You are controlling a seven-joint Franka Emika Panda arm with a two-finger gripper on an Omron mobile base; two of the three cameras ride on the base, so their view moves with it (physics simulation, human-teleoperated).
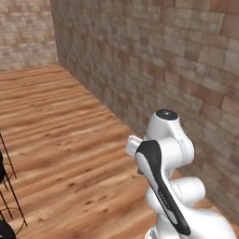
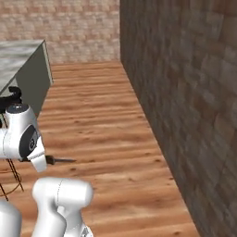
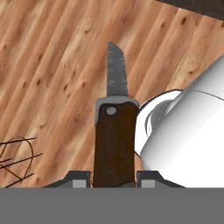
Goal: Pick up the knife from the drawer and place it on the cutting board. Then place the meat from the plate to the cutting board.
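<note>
The knife (image 3: 114, 131) sat clamped in the gripper (image 3: 114, 178), its dark brown handle standing up between the two small dark finger tips (image 3: 78, 179), which pressed against it on either side. The handle carried a pale rivet near its upper end, and a grey collar joined it to the thin, mottled grey blade, which pointed away from the hand and ended in a slanted tip. Behind the knife, in the hand view, lay the wooden plank floor (image 3: 48, 65), well apart from the blade, so the knife was held in the air above the boards. Thin black wire legs (image 3: 15, 159) of some piece of furniture showed on the floor to one side of the handle. In the right base view the knife appeared again as a short dark sliver (image 2: 59, 160) jutting sideways from the arm's wrist, roughly level, over the floor (image 2: 115, 139) and pointing toward the brick wall (image 2: 185, 115). The grey counter block (image 2: 28, 69) stood farther from the wall than the knife did and beyond it, with a dark object on thin black legs (image 2: 11, 99) close beside its near face. In the left base view the white arm (image 1: 165, 144) rose folded, its dark-topped joint near the brick wall (image 1: 154, 56), with the plank floor (image 1: 60, 140) stretching away from the wall and black wire legs (image 1: 9, 186) at the far edge of it.
</note>
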